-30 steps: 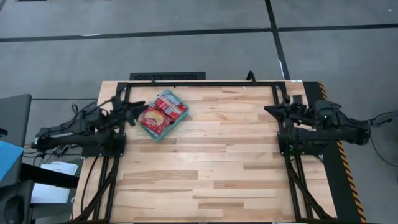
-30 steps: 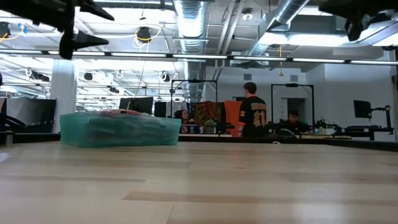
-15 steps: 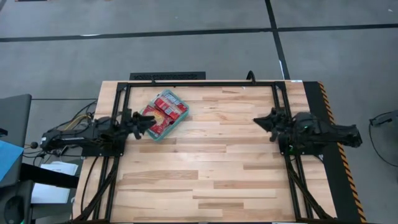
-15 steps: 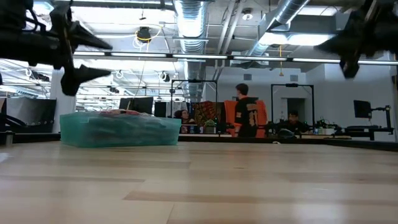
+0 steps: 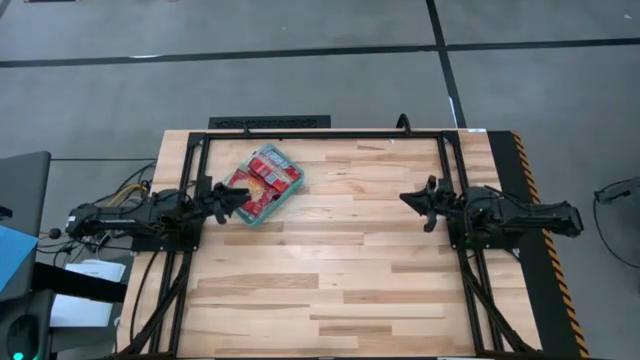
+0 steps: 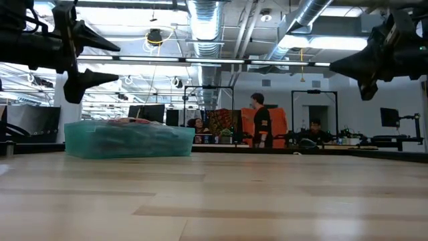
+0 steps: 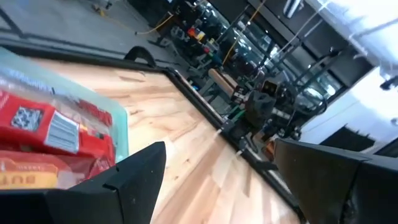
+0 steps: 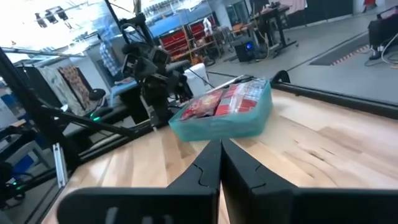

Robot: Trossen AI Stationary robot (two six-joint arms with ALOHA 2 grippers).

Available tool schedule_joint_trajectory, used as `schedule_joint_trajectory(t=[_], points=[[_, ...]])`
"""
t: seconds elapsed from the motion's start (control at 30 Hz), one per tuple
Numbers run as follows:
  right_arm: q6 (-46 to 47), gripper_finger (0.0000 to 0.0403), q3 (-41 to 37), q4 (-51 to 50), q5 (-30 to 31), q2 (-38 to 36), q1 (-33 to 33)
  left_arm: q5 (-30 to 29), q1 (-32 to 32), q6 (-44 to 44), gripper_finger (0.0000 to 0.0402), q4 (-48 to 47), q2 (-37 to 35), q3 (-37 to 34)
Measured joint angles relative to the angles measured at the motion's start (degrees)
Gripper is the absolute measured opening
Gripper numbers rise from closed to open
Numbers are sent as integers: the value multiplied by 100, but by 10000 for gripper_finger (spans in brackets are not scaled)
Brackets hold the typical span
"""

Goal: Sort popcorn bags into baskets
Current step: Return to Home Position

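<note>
Several red popcorn bags (image 5: pixel 263 180) lie flat inside the teal basket (image 5: pixel 256 221) at the table's far left; the right wrist view shows the bags (image 8: pixel 225 99) above the basket's wall (image 8: pixel 224 129). My left gripper (image 5: pixel 236 198) hovers open just left of the basket, level, above the table, with nothing between its fingers (image 7: pixel 140 171). My right gripper (image 5: pixel 410 199) hovers shut and level over the table's right half, pointing toward the basket, well apart from it. In the low view both grippers (image 6: pixel 107 61) (image 6: pixel 338 65) stand higher than the basket (image 6: pixel 129 140).
A black frame rail (image 5: pixel 320 134) runs along the table's far edge and down both sides by the arm bases. Bare wood (image 5: pixel 330 260) spreads between the arms and toward the near edge. People stand in the room (image 6: pixel 259 120) beyond the table.
Both grippers have sunk toward the table. The left one came down beside the basket and then kept still, staying open. The right one kept sinking and reached farther toward the table's left, staying shut. The basket and bags have not moved.
</note>
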Motion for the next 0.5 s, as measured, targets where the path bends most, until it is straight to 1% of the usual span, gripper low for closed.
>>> schedule_joint_trajectory(t=[0.13, 0.3, 0.5], points=[[-32, 29, 0, -43, -14, 2, 2, 2, 0, -329, 287, -146, -2, -2], [-34, 27, 2, -53, -15, 0, 4, 3, 0, -317, 287, -519, 2, -7], [-40, 35, 2, -66, -15, 0, 4, 11, 0, -315, 287, -488, -2, -9]])
